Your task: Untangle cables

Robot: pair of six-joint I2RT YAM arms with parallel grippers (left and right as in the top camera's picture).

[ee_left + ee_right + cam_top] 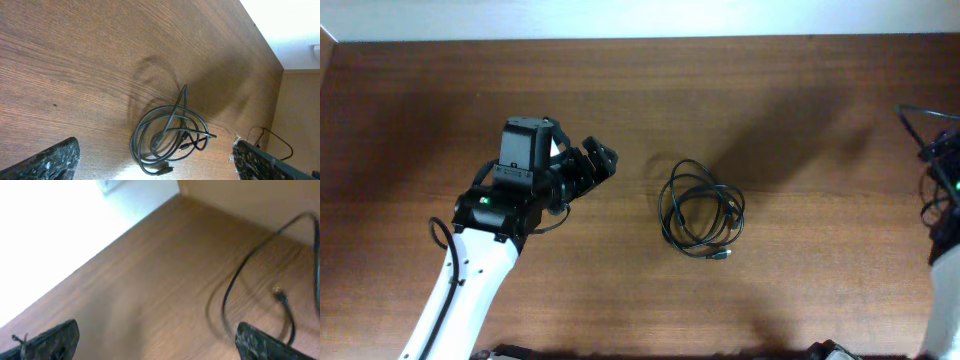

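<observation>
Several thin black cables (700,215) lay bunched in one roughly circular coil about midway between the far and near edges of the tabletop (800,90), a little toward its right edge. A small plug (720,256) poked out on the near side, and one springy loop arched up off the wood. Nothing touched them. The left gripper (599,160) hung near the coil on its left and faced it, jaws spread wide and empty, probably lined up for a first pinch on a strand. The right gripper (155,342) was moving by the right edge, jaws likewise parted and holding nothing, likely coming in toward the table. Smooth, limp cord contrasted with the brown, wood-grained board; the finger pads (50,160) looked dark and speckled.
</observation>
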